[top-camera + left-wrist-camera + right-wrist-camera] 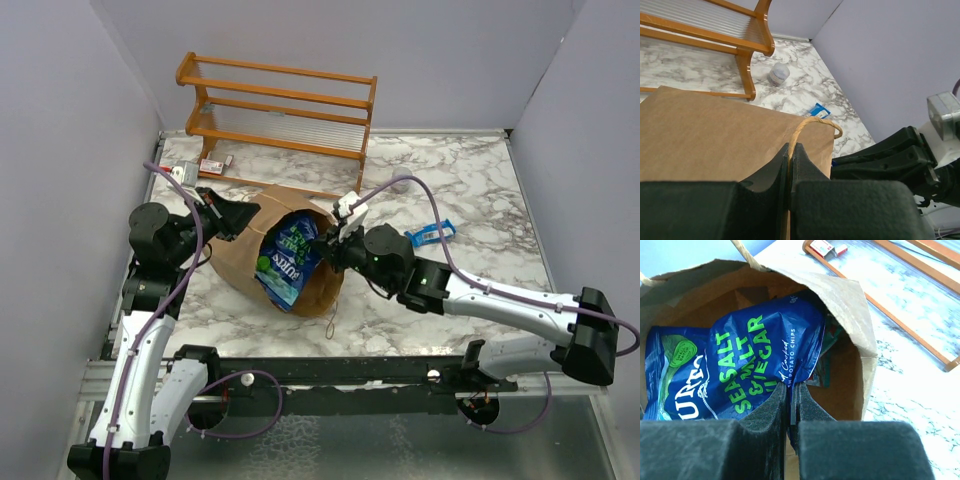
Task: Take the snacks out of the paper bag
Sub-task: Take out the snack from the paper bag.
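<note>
Holding: left hand (790,152) clamps handle (812,121); right hand (790,392) pinches blue pouch (740,360) edge.
Risk: your pinch slips, or pouch snags paper bag (845,295).

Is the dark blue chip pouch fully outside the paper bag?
No, the dark blue pouch lies inside the open mouth of the paper bag.

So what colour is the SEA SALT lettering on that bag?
Bright green, on the dark blue pouch; right wrist view.

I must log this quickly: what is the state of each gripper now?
Left gripper: closed on the handle of the paper bag.
Right gripper: closed on the blue chip pouch.
</note>
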